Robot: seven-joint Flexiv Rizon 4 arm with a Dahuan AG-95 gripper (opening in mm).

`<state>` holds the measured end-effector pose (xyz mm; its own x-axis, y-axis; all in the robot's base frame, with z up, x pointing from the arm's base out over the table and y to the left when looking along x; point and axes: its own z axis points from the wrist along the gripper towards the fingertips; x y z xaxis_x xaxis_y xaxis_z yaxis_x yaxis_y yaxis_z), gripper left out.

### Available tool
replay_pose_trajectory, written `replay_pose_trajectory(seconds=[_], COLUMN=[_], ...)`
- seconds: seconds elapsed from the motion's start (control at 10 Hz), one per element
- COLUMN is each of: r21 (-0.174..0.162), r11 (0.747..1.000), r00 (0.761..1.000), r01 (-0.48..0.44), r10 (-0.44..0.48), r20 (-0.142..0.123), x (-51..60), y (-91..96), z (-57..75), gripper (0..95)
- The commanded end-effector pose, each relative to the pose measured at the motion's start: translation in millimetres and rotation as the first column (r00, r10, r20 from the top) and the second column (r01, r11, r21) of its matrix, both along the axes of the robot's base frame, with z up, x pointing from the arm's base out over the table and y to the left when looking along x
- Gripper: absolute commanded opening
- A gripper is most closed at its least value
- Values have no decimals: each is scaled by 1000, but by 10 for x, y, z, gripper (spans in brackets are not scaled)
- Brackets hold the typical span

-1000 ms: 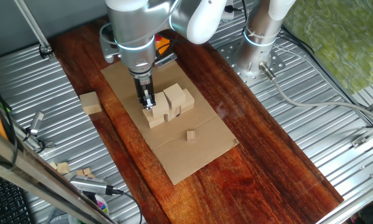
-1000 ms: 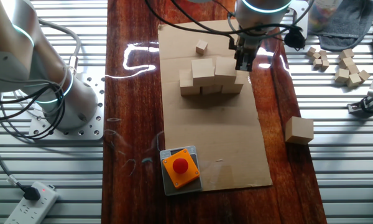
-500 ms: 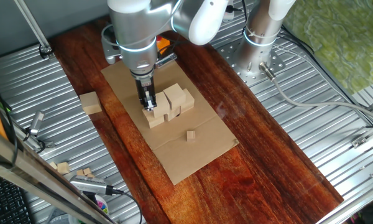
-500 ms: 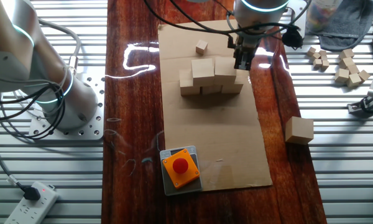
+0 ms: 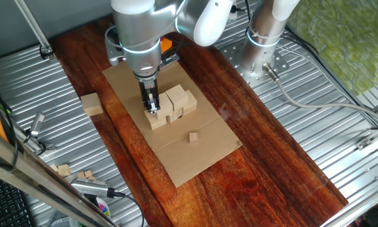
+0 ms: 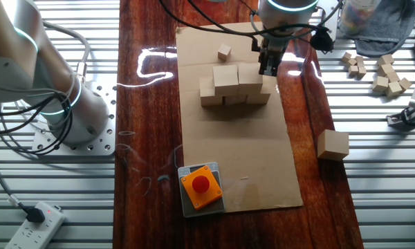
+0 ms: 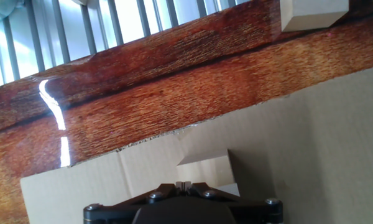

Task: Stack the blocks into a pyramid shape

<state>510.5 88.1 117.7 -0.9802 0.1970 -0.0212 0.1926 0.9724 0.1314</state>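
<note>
The blocks (image 6: 234, 86) stand on the cardboard as a low stack, a bottom row with two more (image 5: 175, 98) on top. My gripper (image 6: 268, 68) hangs just above the right end of that stack, beside the upper pair, its fingers pressed together with nothing between them. From the other side the gripper (image 5: 152, 108) sits over the stack's left end block. In the hand view the fingertips (image 7: 184, 183) meet above a pale block (image 7: 205, 169). One more block (image 6: 333, 144) lies apart on the wood near the metal table, and shows again as a block (image 7: 312, 12) at the top.
A tiny wooden cube (image 6: 224, 52) lies on the cardboard sheet (image 6: 256, 166). An orange box with a red button (image 6: 200, 185) sits at the sheet's near corner. Several small wooden pieces (image 6: 384, 72) lie on the ribbed metal. My own base (image 5: 261, 44) stands behind.
The gripper has shifted slightly sideways at the end of the stack, still shut. The upper block beside the gripper has moved slightly towards the other upper block.
</note>
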Motion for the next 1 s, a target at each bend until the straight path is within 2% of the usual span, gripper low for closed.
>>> replay_pose_trajectory(seconds=[0.1,1.0], r21=[2,1], r11=[1000,1000], r00=[1000,1000], r01=[-1,5], r10=[1,-5], r20=[0,-2], x=[-1,-24], y=[3,54], z=[-1,2], gripper=[0,0])
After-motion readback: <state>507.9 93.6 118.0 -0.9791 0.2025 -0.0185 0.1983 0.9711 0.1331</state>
